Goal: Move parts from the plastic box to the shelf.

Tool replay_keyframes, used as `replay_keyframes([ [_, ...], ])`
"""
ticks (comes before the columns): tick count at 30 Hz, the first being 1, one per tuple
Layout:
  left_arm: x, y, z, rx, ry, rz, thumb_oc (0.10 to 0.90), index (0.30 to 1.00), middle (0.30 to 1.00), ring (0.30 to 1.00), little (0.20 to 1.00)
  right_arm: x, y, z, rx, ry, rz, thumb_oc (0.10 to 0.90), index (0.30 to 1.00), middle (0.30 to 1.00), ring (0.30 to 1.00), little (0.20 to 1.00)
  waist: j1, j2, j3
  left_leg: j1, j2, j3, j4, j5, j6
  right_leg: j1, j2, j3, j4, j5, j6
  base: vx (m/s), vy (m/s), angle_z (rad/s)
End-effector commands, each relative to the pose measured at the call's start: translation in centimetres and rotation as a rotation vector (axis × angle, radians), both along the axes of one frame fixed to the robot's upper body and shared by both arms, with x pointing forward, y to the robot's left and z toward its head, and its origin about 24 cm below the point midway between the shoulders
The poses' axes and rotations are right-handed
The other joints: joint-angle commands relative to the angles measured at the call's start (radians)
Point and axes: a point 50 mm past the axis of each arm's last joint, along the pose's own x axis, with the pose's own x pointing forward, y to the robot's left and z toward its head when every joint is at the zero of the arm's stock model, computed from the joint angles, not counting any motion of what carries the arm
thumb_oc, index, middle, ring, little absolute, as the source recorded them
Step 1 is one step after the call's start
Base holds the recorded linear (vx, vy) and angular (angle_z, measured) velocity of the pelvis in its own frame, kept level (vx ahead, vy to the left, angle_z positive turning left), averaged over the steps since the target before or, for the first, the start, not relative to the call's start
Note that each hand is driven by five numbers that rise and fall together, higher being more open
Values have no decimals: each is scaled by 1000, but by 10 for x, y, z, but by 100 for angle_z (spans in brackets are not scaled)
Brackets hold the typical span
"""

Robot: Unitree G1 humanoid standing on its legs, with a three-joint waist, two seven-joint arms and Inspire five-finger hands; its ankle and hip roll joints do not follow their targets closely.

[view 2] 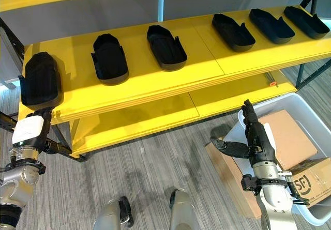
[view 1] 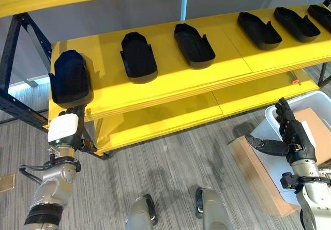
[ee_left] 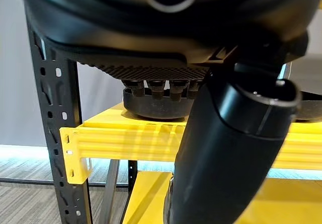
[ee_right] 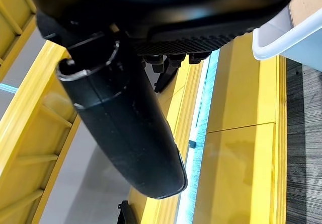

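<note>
Several black moulded parts lie in a row on the yellow shelf (view 1: 227,67). The leftmost part (view 1: 71,77) sits at the shelf's left end, near the front edge. My left hand (view 1: 72,117) is just below and in front of it, and its straight fingers (ee_left: 156,87) reach the part's near end (ee_left: 151,107). My right hand (view 2: 256,137) hovers open, thumb (ee_right: 126,128) spread, over the left rim of the white plastic box (view 2: 297,100) and holds nothing.
Brown cardboard cartons (view 2: 287,137) lie in the plastic box, and another carton (view 2: 227,173) rests on the floor beside it. A lower yellow shelf (view 1: 170,116) runs under the top one. Black frame bars (view 1: 20,113) stand at the shelf's left end.
</note>
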Motion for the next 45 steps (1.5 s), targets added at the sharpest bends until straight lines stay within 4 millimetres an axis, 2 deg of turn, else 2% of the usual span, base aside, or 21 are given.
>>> replay_keyframes([
  [1,16,15,62,131,-207,10,900,1000,1000,1000,1000,2,3,66,-115,-303,54,900,1000,1000,1000,1000,-14,1,-43,40,7,-64,14,-63,10,73,26,47,-114,65,6,0,0,0],
  [20,24,19,70,135,-199,15,900,1000,1000,1000,1000,2,4,70,-123,-317,66,900,1000,1000,1000,1000,-24,-1,-33,19,7,-60,38,-71,15,49,25,59,-100,66,7,3,4,-2],
  [30,25,20,62,108,-178,27,900,1000,1000,1000,1000,0,4,71,-125,-319,70,900,1000,1000,1000,1000,-26,-6,-28,5,7,-59,50,-74,19,34,25,65,-91,69,5,0,0,0],
  [39,27,19,69,110,-192,23,900,1000,1000,1000,1000,-1,2,71,-122,-320,65,900,1000,1000,1000,1000,-29,-8,-26,-7,5,-56,55,-76,20,22,28,70,-90,73,4,0,0,0],
  [42,28,20,70,113,-191,24,900,1000,1000,1000,1000,-1,3,71,-121,-320,67,900,1000,1000,1000,1000,-30,-4,-28,-2,4,-67,62,-101,14,24,34,82,-82,53,13,58,16,-2],
  [43,29,21,73,119,-195,28,900,1000,1000,1000,1000,-1,3,72,-122,-322,69,900,1000,1000,1000,1000,-33,-7,-21,-14,7,-55,65,-81,21,12,30,75,-86,72,6,-3,14,-7],
  [44,30,21,74,122,-194,26,900,1000,1000,1000,1000,-1,3,72,-121,-321,70,900,1000,1000,1000,1000,-32,-5,-25,-7,6,-65,68,-103,15,16,34,83,-80,54,14,-86,13,-12],
  [45,31,21,74,112,-197,28,900,1000,1000,1000,1000,-1,3,73,-122,-325,69,900,1000,1000,1000,1000,-34,-8,-20,-19,7,-55,69,-82,22,7,30,76,-85,74,5,83,15,-12],
])
